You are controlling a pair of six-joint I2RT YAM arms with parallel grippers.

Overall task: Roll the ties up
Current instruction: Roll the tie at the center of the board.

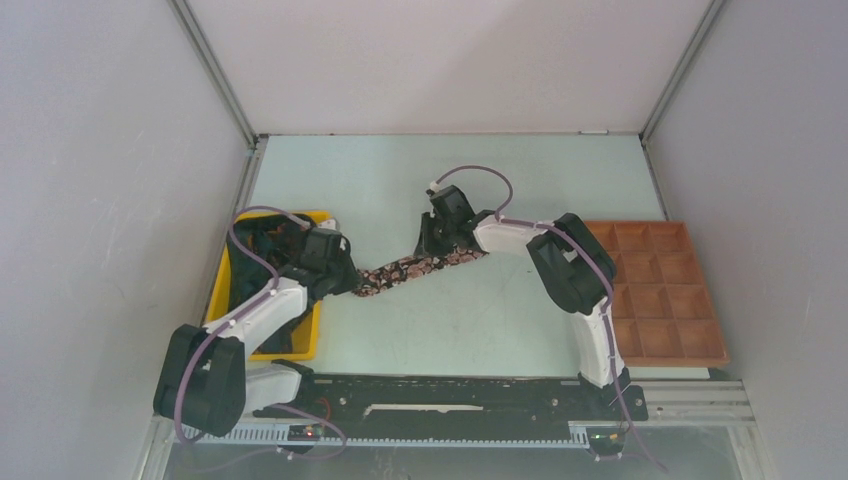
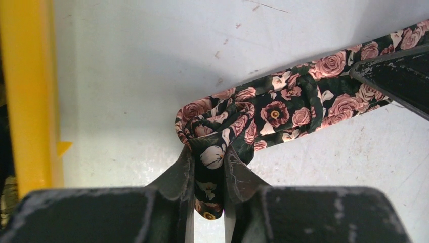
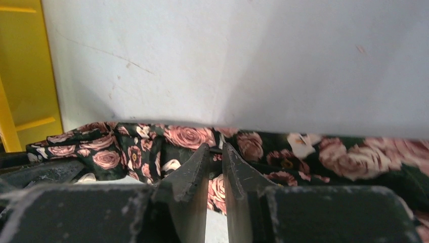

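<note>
Clamping the tie [image 2: 283, 109] is the left end effector [image 2: 209, 150], near the yellow bin [image 2: 30, 101]; right end effector [image 3: 215, 148] unclear.

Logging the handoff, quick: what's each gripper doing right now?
Left gripper: closed, pinching the tie at its bunched end.
Right gripper: jaws narrow at the tie; whether it grips cannot be told.

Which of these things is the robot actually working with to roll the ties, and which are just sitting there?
In the job: floral tie; left gripper, pinching one end of it; right gripper, down at the tie farther along.
Lying about: yellow bin with dark contents I cannot make out; brown compartment tray.
</note>
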